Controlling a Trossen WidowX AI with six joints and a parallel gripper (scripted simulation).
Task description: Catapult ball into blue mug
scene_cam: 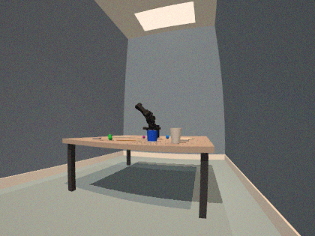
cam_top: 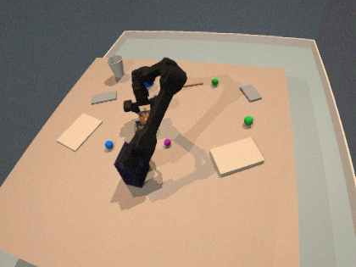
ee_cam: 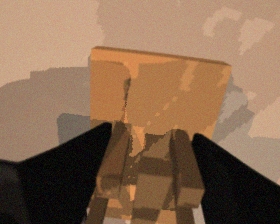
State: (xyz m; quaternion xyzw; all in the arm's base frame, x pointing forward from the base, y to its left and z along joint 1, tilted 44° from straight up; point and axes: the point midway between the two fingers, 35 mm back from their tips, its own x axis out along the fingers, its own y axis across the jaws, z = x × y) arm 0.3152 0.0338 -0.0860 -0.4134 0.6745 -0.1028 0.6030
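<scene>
The black hand (cam_top: 142,105) (scene_cam: 151,128) (ee_cam: 152,135) gripped the brown wooden catapult (cam_top: 144,117) (ee_cam: 165,95), probably for aiming, and next needed to align it with the round blue mug (cam_top: 148,84) (scene_cam: 152,135).

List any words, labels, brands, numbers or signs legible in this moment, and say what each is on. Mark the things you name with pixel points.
None that can be read. No lettering shows on the blue mug (cam_top: 148,84) (scene_cam: 152,135), the grey cup (cam_top: 116,67) (scene_cam: 175,135) or the wooden catapult (cam_top: 144,117) (ee_cam: 160,90). The arm (cam_top: 158,109) (scene_cam: 147,116) is too dark and coarse to tell whether it carries any small marking.
</scene>
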